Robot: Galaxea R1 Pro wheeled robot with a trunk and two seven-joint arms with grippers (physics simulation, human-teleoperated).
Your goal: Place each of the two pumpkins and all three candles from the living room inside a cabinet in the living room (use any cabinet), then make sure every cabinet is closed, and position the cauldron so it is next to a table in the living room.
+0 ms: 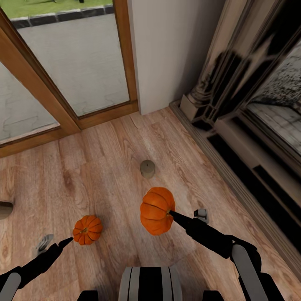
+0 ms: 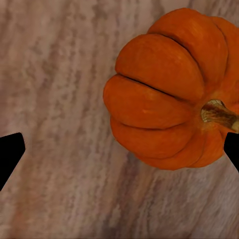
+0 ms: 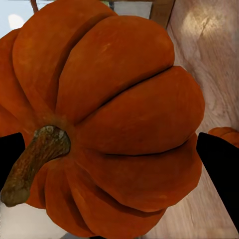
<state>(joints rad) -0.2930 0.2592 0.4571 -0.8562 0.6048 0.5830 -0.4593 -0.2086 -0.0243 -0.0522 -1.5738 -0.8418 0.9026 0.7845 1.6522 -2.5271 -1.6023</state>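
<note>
Gripping the larger ribbed orange pumpkin [image 1: 156,210] off-centre by its stem side, the right fingers [image 1: 172,214] could drop it, while the left fingers [image 1: 67,241] spread wide beside the smaller orange pumpkin [image 1: 87,229] on the wooden floor [image 1: 104,167].

Bright, even daylight; soft faint shadows, slightly blurry renders.

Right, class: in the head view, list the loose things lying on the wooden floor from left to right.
Candle at the left edge → smaller pumpkin → second candle.
</note>
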